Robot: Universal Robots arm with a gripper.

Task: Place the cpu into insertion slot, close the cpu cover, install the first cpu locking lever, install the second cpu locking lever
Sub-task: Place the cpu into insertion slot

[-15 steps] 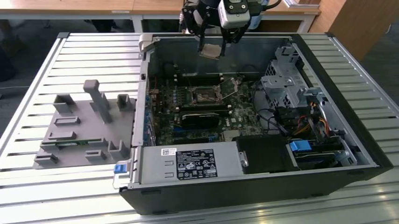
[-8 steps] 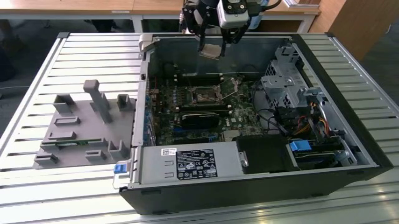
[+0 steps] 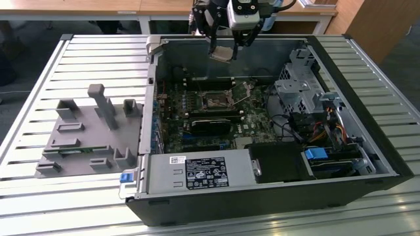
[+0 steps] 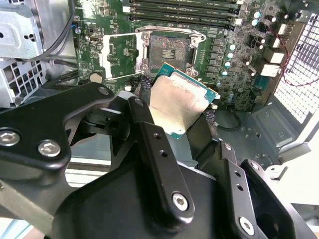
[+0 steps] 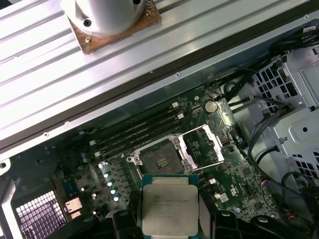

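Slatted metal surface (image 3: 39, 73) carries an open computer case (image 3: 276, 196) in the exterior view, where the pincer (image 3: 227, 49) hangs above the motherboard (image 3: 196, 123), pinching the cpu (image 3: 221, 53) well clear of the insertion slot (image 3: 215, 101). In the second wrist view the cpu cover (image 4: 119, 56) stands swung open beside the bare slot. In the first wrist view the cpu (image 5: 169, 204) is unseated, so by my judgement seating, closing and both latching steps are yet to be done.

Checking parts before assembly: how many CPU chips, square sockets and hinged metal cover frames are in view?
Pale silvery square cpu chip, held in the gripper: 1
Dark square metal-rimmed insertion slot: 1
Thin hinged metal cpu cover frame, swung open: 1
Total: 3
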